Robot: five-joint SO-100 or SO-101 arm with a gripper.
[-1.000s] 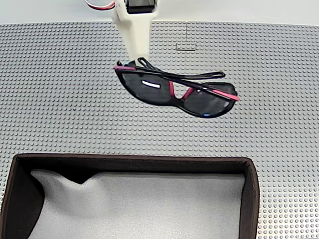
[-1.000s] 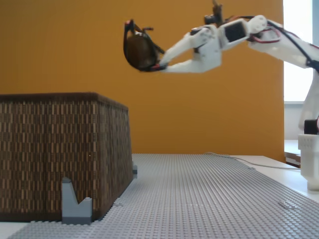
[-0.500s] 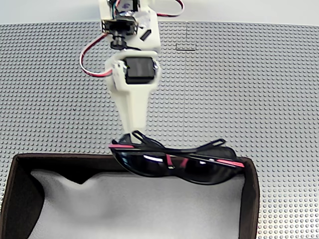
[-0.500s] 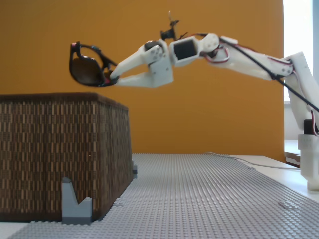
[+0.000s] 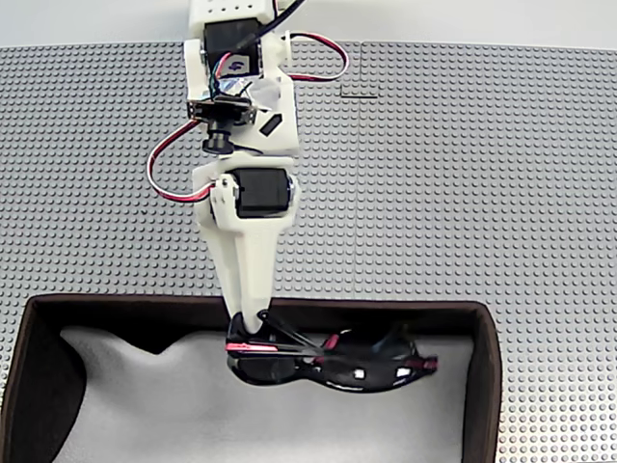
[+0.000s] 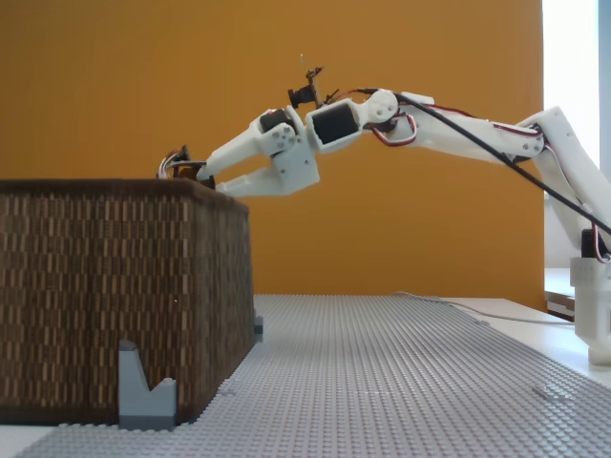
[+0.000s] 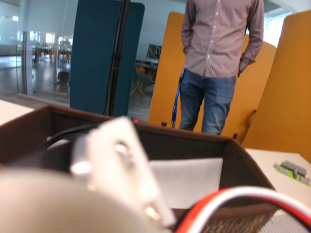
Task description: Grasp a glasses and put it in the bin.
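My gripper is opening at the left temple end of the black glasses. They hang with their lenses and red-pink accents over the white lining inside the bin. From the side, the gripper reaches over the bin's woven brown wall. Just the top of the glasses peeks above the rim. In the wrist view a blurred white finger fills the foreground, with the bin's lining and dark walls beyond it.
The bin stands on a grey studded baseplate. A small grey bracket sits against the bin's corner. The arm's base stands at the right. A person stands behind the bin by orange panels.
The arm has stretched further out and dropped. The glasses went from above the bin's rim down into the bin, almost hidden behind its wall in the side view.
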